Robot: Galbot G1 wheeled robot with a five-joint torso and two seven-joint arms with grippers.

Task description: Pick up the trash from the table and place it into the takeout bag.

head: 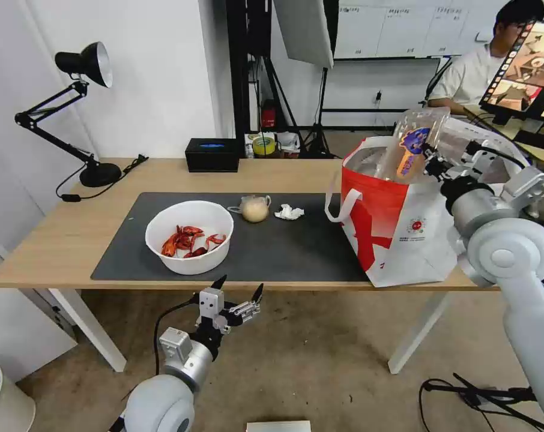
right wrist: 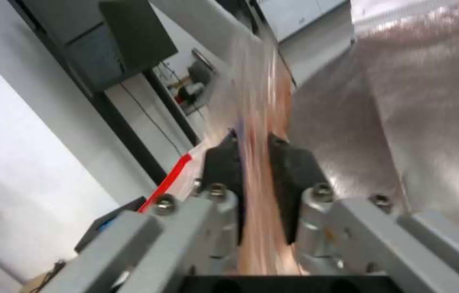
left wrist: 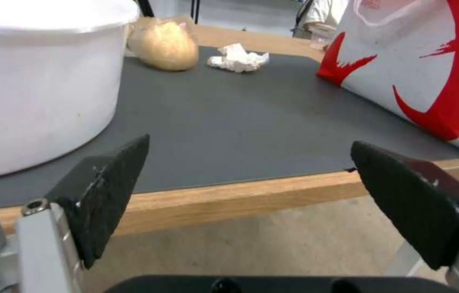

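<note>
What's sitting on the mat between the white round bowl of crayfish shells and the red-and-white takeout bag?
In the head view, a small knotted clear bag with a beige lump and a crumpled white tissue lie between the bowl and the takeout bag.

No wording can be read anywhere. The takeout bag point(head: 404, 228) carries a small round red logo point(head: 415, 225); its lettering is too small.

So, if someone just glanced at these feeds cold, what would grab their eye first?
Probably the right gripper, shut on a clear plastic bag and holding it tilted over the mouth of the red-and-white takeout bag at the table's right end. Next, the white bowl of red crayfish shells on the dark mat, with the left gripper open just off the table's near edge.
</note>
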